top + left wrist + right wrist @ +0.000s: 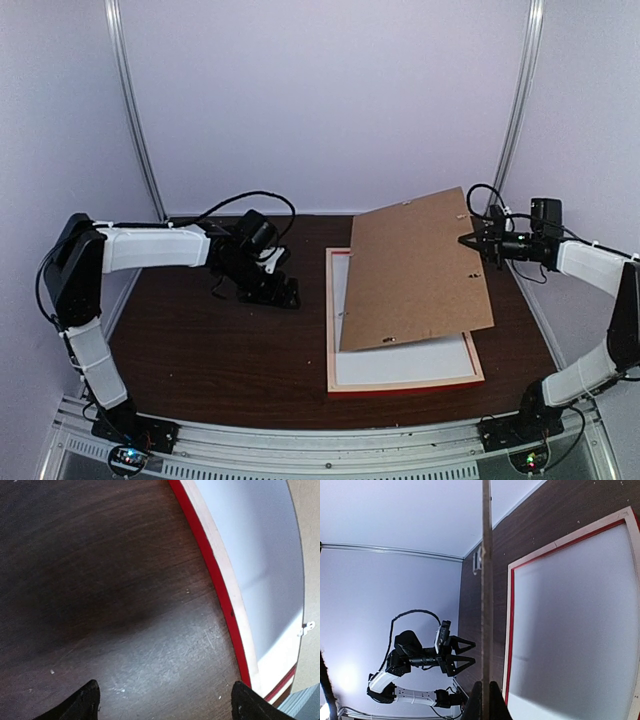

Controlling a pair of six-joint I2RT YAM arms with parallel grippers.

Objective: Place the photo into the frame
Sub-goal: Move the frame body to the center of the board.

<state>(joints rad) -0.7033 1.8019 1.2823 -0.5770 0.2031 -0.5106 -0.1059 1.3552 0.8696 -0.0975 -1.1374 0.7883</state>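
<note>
The frame (400, 385) lies flat on the bench (200, 350), pale back up, with a white sheet (420, 362) inside it. I cannot see the photo's picture side anywhere, so I cannot tell if that white sheet is the photo lying face down or something else. The right tool (478, 243) is clamped on 1 edge of the brown board (415, 270) and holds that side up in the air, while the board's low edge hangs in the air above the white sheet. The left tool (165, 705) has its 2 fingers wide apart and holds nothing. It hangs low over the bench just beside the frame's left side. The biggest worry is the grip on the board. The tool pinches only a thin bit of the edge, and the board is big, so it could slip out and slap down on the frame. If the board is swung or pulled too low, its low edge could drag over the white sheet and push it crooked, or slide the whole frame along the bench, because nothing is holding the frame down. If the board comes down a little off, it could land on the wood rim and not drop inside. The left tool could also bump the frame if it moves to the side without lifting first. And if the photo is not in yet, shutting the board now would leave it out.
</note>
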